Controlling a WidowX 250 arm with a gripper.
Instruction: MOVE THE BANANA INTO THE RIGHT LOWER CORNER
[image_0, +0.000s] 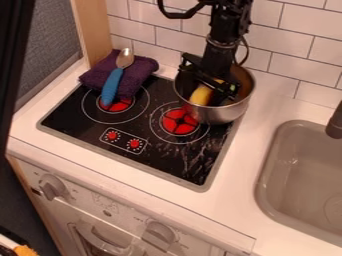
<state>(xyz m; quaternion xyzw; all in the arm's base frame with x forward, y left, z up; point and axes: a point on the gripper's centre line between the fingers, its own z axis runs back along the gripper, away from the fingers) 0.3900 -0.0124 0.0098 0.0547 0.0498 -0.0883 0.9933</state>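
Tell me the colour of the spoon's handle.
The handle is blue, best seen in the camera view.

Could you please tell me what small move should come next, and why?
Probably a short, straight lift, provided the pincer has hold of the banana, which I cannot tell: both are down inside the metal pot, so the banana likely needs to clear its rim before going anywhere.

The robot's arm is a matte black, jointed column of blocky segments (229, 22), with knobbly edges and small greyish glints along its joints. A thick, smooth black cable (177, 16) forms a rounded loop, and a thinner black cable (246, 51) makes a slim curve; the angular black gripper (206, 86) has a broad, bar-like frame with ridged edges.
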